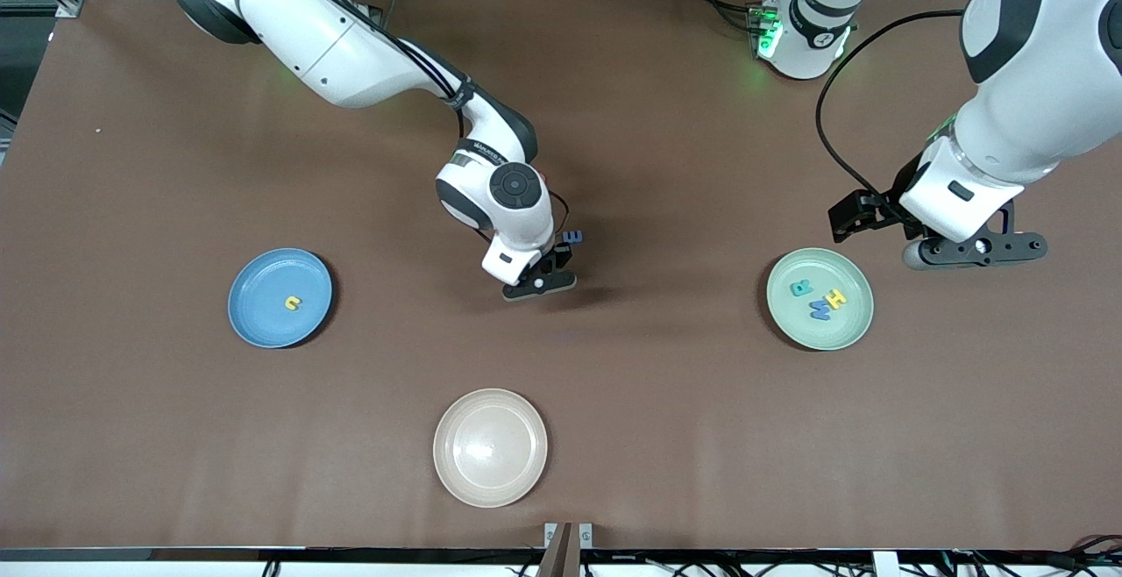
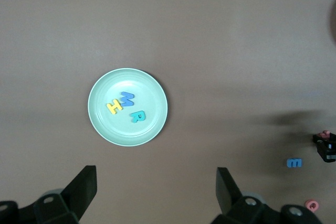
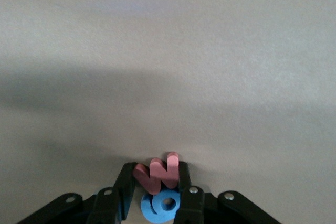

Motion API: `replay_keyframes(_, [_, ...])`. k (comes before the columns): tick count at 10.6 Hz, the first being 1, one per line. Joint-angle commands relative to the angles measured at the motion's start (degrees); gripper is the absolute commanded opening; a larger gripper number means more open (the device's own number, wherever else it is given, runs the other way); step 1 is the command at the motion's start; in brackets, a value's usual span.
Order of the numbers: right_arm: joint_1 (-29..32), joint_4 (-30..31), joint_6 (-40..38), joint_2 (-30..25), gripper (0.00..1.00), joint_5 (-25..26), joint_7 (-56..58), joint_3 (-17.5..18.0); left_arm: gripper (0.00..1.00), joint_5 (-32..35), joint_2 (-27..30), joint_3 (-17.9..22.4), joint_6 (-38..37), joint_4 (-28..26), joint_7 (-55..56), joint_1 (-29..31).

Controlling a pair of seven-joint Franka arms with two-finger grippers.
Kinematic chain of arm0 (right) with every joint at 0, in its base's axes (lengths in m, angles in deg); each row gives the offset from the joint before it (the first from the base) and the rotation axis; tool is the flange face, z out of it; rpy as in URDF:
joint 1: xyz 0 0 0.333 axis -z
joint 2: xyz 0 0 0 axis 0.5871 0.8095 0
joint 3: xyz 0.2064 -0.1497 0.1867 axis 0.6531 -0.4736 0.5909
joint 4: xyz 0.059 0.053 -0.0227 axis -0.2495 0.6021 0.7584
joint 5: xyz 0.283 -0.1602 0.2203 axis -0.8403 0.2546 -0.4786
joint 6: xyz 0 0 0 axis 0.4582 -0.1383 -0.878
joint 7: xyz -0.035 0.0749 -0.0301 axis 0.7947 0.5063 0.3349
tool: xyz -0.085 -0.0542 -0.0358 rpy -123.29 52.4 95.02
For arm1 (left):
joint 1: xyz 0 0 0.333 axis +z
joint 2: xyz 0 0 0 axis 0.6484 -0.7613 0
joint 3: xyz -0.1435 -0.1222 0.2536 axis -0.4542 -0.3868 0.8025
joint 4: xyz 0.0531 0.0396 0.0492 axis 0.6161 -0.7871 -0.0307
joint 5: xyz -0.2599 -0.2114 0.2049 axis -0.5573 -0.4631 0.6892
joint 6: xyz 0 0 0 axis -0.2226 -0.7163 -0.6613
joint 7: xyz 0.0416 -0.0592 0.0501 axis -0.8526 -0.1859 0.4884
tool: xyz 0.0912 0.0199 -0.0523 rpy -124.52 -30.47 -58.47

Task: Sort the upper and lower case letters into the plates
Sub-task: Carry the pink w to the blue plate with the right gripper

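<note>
**Right arm grabbed a red letter**

Beige plate (image 1: 490, 447) sat nearest the camera, at 6 o'clock on the table (image 1: 131, 165), with nothing on it. It was not one of the sorting plates.

At 9 o'clock lay the blue plate (image 1: 280, 297) with one yellow letter (image 1: 292, 302) on it. At 3 o'clock lay the green plate (image 1: 820, 298), holding a teal R (image 1: 800, 288), a blue M (image 1: 820, 309) and a yellow H (image 1: 836, 298).

The right gripper (image 3: 157, 182) was down at the middle of the table. Its fingers were pinched narrow on a red letter (image 3: 157, 169) that looked like a w. A blue letter like an a lay just under that letter, between the fingers. A blue letter (image 1: 573, 236) like an m or E lay beside the gripper, toward the arms. The left wrist view also showed a pink round letter (image 2: 312, 204) nearby.

The left gripper (image 2: 157, 187) hung above the table just by the green plate, at its edge toward the arms. Its fingers were wide apart and held nothing. That arm was waiting.

It looked like the grab step was in hand. Whether the red letter was big or small was hard to tell. The next move would be to lift it straight up without dragging the blue a along, then carry it over the right plate and let go.
</note>
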Motion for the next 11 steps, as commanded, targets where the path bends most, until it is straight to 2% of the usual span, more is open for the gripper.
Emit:
replay_keyframes(1, [4.6,-4.4,-7.9,0.8,0.00,-1.0,-0.2,6.3,1.00,1.7,0.8,-0.2,-0.9,0.0,1.3,0.0])
replay_keyframes(5, [7.6,-5.7,-12.9,-1.3,0.00,-1.7,-0.1,7.4,1.00,1.7,0.8,-0.2,-0.9,0.0,1.3,0.0])
replay_keyframes(6, [10.8,-5.7,-15.6,-1.9,0.00,-1.7,-0.3,9.5,1.00,1.7,0.8,-0.2,-0.9,0.0,1.4,-0.2])
replay_keyframes(9, [26.3,-5.6,-25.0,-2.9,0.00,-1.6,-0.8,17.5,1.00,1.7,0.7,-0.8,-0.9,0.0,1.4,-0.5])
replay_keyframes(11, [33.0,-5.4,-31.5,-5.2,0.00,-1.1,3.5,17.3,1.00,1.4,0.6,-4.0,-0.9,-0.1,2.4,-0.5])
